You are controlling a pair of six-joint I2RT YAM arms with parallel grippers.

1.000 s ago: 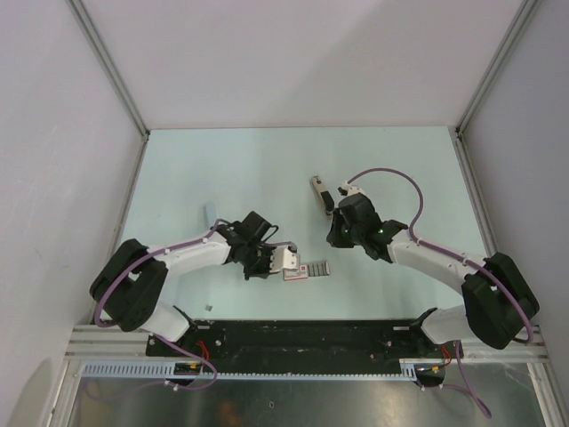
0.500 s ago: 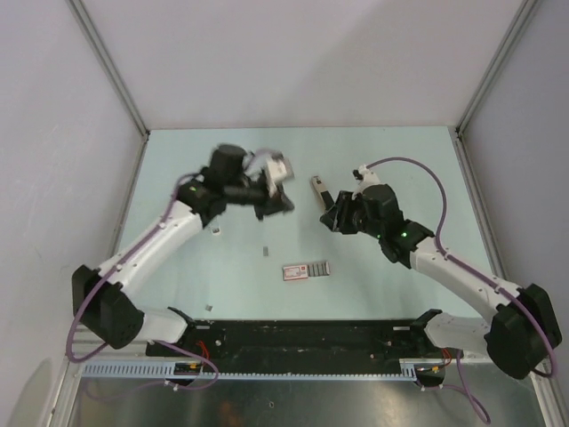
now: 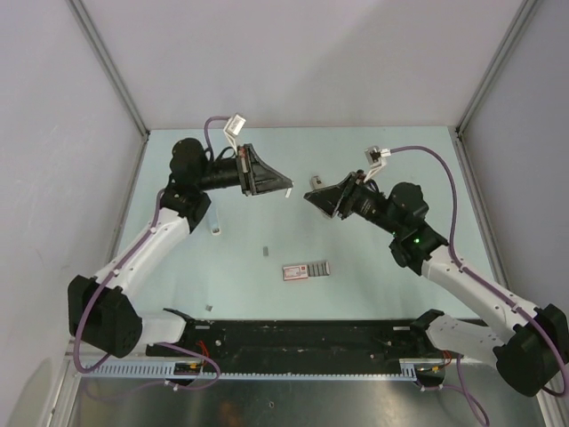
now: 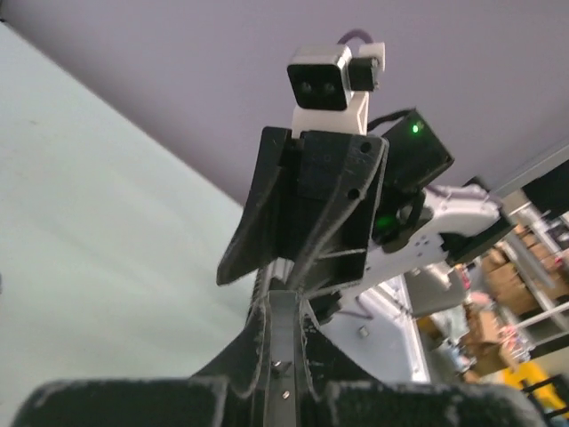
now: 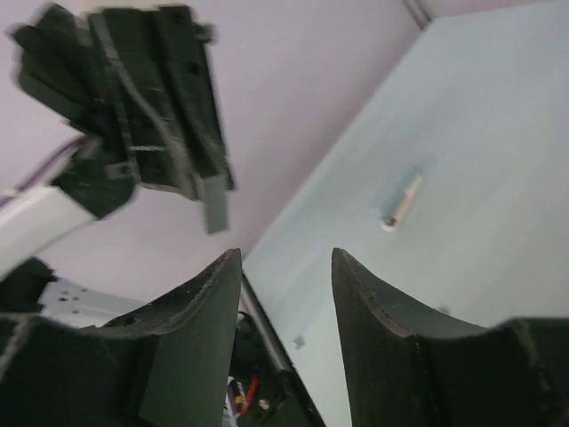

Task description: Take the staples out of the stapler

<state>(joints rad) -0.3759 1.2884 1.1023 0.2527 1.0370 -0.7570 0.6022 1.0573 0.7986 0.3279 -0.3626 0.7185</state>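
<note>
My left gripper [image 3: 283, 188] is raised over the far side of the table, shut on a narrow grey metal strip [image 4: 284, 342]. The strip's end [image 5: 214, 203] pokes past the fingertips; I cannot tell whether it is staples. Facing it a short way to the right, my right gripper [image 3: 313, 197] stands open with nothing between its fingers [image 5: 284, 258]. A tiny grey strip [image 3: 265, 252], apparently the staples, lies on the table in front of both grippers. The stapler shows only in part; my right gripper covers the rest of it.
A red-and-white flat box [image 3: 305, 269] with a grey ribbed part lies near the middle front. A small pale blue piece [image 3: 216, 227] rests on the table to the left, also visible from the right wrist [image 5: 400, 203]. A tiny speck [image 3: 207, 308] sits by the front rail.
My left arm rose from beside the red-and-white box to high at the back, carrying the strip. My right gripper lifted, turned toward the left one and opened.
</note>
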